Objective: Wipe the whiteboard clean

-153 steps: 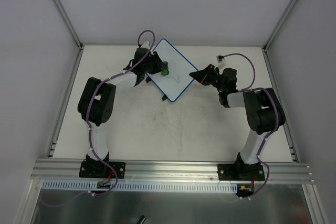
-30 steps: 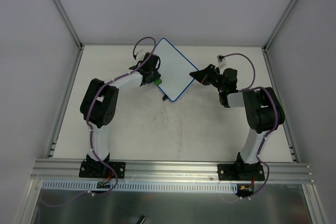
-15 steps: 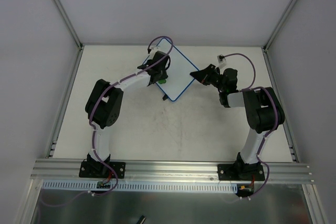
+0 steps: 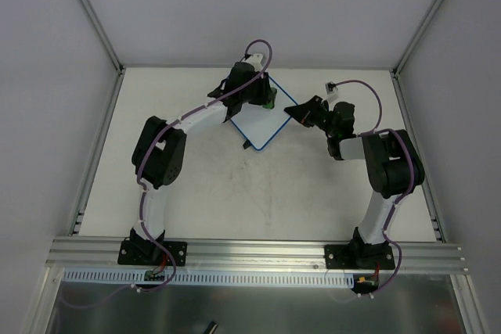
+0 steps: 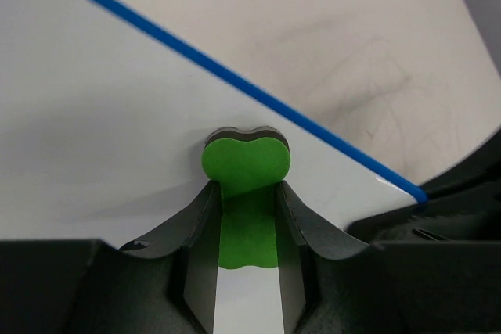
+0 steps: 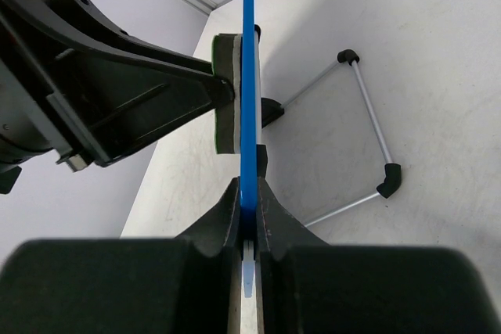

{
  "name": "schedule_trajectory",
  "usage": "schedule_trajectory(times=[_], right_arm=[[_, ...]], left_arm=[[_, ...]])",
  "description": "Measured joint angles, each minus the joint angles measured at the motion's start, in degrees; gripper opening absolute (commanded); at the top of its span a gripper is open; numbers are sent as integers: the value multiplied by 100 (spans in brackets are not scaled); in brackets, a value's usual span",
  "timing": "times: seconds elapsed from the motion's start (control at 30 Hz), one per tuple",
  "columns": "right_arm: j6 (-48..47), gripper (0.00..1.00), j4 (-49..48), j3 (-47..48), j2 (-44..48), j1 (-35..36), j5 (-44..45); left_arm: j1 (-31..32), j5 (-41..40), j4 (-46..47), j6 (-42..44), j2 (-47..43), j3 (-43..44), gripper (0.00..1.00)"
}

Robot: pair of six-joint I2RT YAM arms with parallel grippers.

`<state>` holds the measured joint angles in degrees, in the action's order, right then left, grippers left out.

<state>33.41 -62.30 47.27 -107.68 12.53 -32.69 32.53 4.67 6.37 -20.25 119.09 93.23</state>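
The whiteboard [image 4: 262, 124], white with a thin blue rim, stands tilted at the back middle of the table. No doodle shows on its bare part. My left gripper [image 4: 264, 98] is shut on the green eraser [image 4: 269, 102] at the board's upper right part. In the left wrist view the eraser [image 5: 246, 160] presses flat on the whiteboard [image 5: 94, 115] near its blue rim, held in the left gripper [image 5: 246, 201]. My right gripper [image 4: 297, 110] is shut on the board's right edge. In the right wrist view the right gripper [image 6: 249, 202] clamps the edge-on whiteboard [image 6: 249, 76], with the eraser [image 6: 227, 91] on its left face.
A thin metal wire stand [image 6: 368, 111] with black tips lies on the table behind the board. Grey enclosure walls ring the table. An aluminium rail [image 4: 250, 252] runs along the near edge by the arm bases.
The left gripper has carried the eraser across the board from its left side to its upper right. The doodle seen five seconds ago no longer shows. The right arm has not moved.
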Motion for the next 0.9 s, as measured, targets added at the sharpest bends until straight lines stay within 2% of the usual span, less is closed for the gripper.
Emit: schedule_trajectory(times=[0.17,0.3,0.47,0.73,0.9], right_arm=[[4,0,0,0,-2,0,-9],[4,0,-48,0,-2,9,-70],[4,0,-120,0,-2,37,-116],[4,0,-129,0,-2,37,-122],[4,0,-127,0,-2,37,-122]], left_arm=[[2,949,332,149,57,68,0],[13,1095,791,188,-343,-730,0],[35,778,514,319,-1388,-1766,0],[-271,37,-28,389,-3740,-2350,0],[-262,-610,-555,264,-4631,-3084,0]])
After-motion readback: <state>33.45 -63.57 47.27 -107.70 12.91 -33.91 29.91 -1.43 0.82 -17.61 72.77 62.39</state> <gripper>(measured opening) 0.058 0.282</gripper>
